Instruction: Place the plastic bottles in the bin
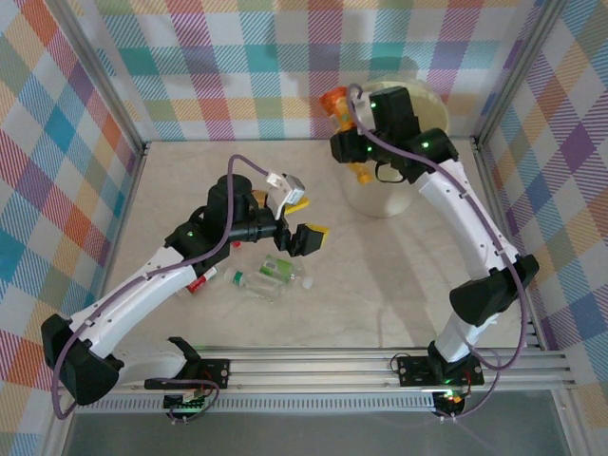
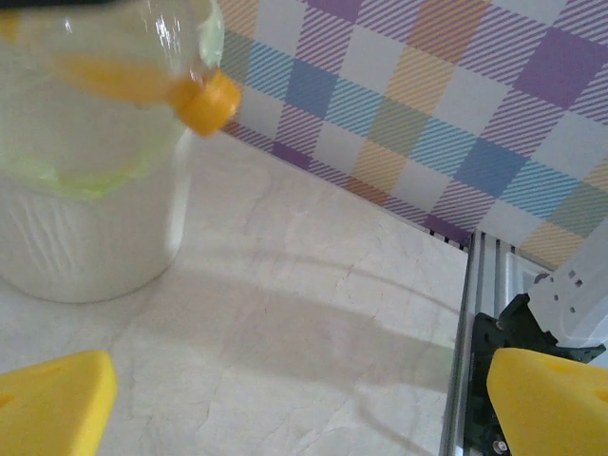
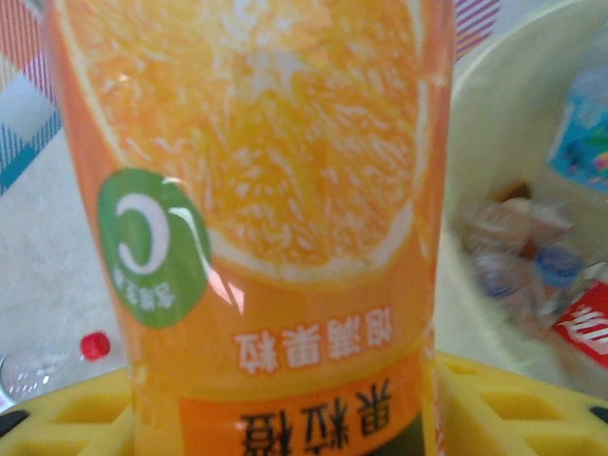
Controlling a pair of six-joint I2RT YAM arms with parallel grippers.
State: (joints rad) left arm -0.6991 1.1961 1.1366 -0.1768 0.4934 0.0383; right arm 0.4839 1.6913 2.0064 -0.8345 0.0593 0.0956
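Three plastic bottles lie on the table in the top view, at about 7 o'clock from its centre. The red-labelled bottle point(image 1: 197, 282) is half hidden under the left arm. To its right are a clear green-labelled bottle point(image 1: 249, 282) and a second green-labelled bottle point(image 1: 282, 269), just beside each other.

The left gripper point(image 1: 306, 221) hangs at their 12 o'clock. Its two yellow fingers point(image 2: 52, 404) are spread wide with only bare tabletop between them.

Further right is the single bin point(image 1: 385, 195), at the table's 1 o'clock near the checked back wall. The right arm reaches across the bin's mouth and covers much of it.

The right gripper point(image 1: 356, 133) pinches a fourth bottle, the orange juice bottle point(image 1: 336, 99), at the bin's 10 o'clock rim. In the right wrist view its yellow fingers point(image 3: 518, 408) press on either side of the label (the print reads upside down).

At 3 o'clock of that bottle the open bin point(image 3: 494, 114) holds crushed clear bottles point(image 3: 513, 242). They are too blurred to count exactly, though a blue label and a red one show.
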